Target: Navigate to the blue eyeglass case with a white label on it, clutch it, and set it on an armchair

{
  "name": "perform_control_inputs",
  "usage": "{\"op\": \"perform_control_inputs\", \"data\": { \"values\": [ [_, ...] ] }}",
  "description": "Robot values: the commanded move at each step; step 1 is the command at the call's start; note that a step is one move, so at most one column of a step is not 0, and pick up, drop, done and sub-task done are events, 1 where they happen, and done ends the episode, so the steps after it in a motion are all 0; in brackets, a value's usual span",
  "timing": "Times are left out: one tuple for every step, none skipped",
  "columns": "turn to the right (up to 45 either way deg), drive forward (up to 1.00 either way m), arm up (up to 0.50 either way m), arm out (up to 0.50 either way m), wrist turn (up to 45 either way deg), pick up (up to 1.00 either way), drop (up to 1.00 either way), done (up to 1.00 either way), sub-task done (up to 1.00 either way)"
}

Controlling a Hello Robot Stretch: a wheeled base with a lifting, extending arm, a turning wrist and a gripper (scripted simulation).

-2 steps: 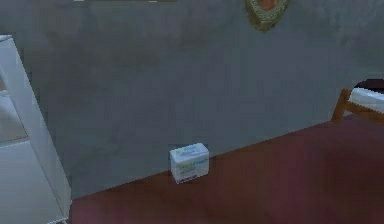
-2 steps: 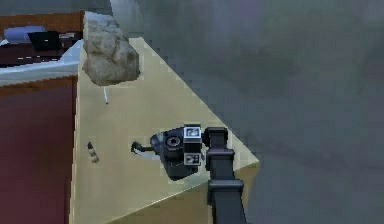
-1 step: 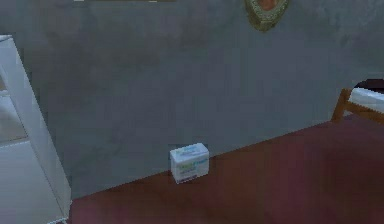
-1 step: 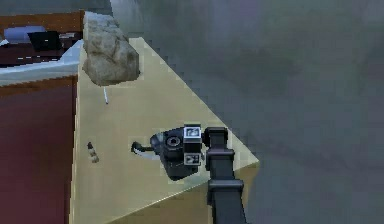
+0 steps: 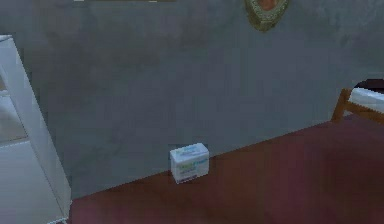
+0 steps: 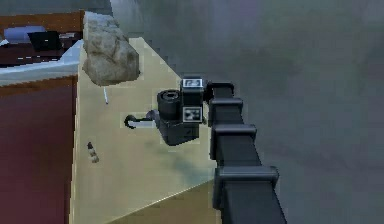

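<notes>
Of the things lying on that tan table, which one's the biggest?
The pale, lumpy rock-like thing at the table's far end; the small dark thing is a speck by comparison.

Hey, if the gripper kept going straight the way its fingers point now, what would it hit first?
Probably nothing: the gripper points across bare tan tabletop toward its edge. The rock-like lump lies above that line in the picture and a small dark thing below it, though depth is unclear.

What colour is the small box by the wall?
The box is white with a greenish strip; clearest in the forward view.
</notes>
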Motion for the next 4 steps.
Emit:
{"op": "perform_control_inputs", "data": {
  "values": [
    [0.0,0.00,0.02,0.00,0.0,0.00,0.00,0.00,0.00],
    [0.0,0.00,0.00,0.00,-45.0,0.00,0.00,0.00,0.00],
    [0.0,0.00,0.00,0.00,-45.0,0.00,0.00,0.00,0.00],
    [0.0,0.00,0.00,0.00,-12.0,0.00,0.00,0.00,0.00]
  ]
}}
